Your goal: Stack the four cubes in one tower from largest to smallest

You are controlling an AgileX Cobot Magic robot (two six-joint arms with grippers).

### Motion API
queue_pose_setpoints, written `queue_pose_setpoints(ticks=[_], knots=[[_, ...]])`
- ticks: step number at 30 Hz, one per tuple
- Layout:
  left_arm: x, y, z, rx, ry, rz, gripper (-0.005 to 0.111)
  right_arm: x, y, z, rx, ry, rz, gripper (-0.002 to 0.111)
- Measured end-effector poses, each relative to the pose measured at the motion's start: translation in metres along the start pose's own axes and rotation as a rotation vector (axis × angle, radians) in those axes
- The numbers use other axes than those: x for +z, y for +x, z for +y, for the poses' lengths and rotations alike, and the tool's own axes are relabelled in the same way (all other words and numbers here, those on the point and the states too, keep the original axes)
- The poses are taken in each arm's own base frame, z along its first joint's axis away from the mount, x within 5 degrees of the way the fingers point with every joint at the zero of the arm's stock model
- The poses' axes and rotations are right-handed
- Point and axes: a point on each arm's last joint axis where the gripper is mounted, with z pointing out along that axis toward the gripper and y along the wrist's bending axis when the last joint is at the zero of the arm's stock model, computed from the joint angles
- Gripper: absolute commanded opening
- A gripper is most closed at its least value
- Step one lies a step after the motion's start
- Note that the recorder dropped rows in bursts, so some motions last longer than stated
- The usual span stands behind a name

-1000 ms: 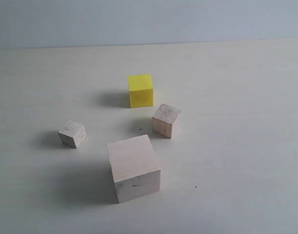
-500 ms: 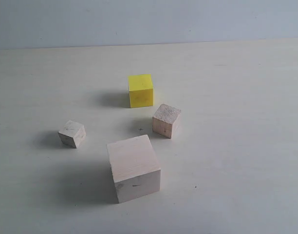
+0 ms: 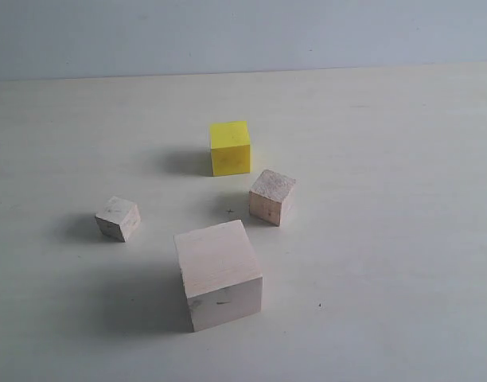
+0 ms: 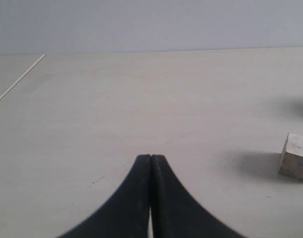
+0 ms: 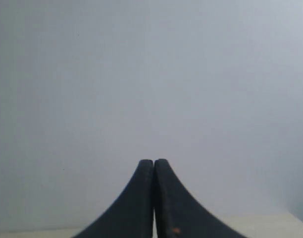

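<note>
The left gripper [image 4: 150, 157] and right gripper [image 5: 154, 161] are pinched shut, holding nothing. A wood block [image 4: 296, 157] sits ahead of the left gripper, not touching it.

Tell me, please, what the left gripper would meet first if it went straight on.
Probably nothing: the left gripper points over bare table; a wooden cube sits off to one side.

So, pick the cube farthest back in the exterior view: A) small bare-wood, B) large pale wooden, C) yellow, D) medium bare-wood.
C: the yellow cube sits nearest the far wall, behind the medium cube, the small cube and the large cube.
</note>
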Motion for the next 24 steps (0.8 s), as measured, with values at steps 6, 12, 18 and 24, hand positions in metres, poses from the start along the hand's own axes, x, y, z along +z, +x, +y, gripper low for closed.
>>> queue_pose_setpoints(ticks=[6, 12, 18, 24], knots=[[0.0, 0.0, 0.0, 0.001, 0.004, 0.0, 0.0, 0.0, -0.009, 0.001, 0.0, -0.008, -0.098, 0.0], [0.0, 0.0, 0.0, 0.002, 0.006, 0.0, 0.0, -0.002, -0.017, 0.001, 0.046, -0.021, -0.189, 0.0], [0.0, 0.0, 0.0, 0.002, 0.006, 0.0, 0.0, -0.002, -0.018, 0.002, 0.131, -0.03, -0.195, 0.0], [0.0, -0.004, 0.0, 0.002, 0.002, -0.048, 0.0, -0.002, -0.018, 0.002, 0.146, -0.032, -0.201, 0.0]])
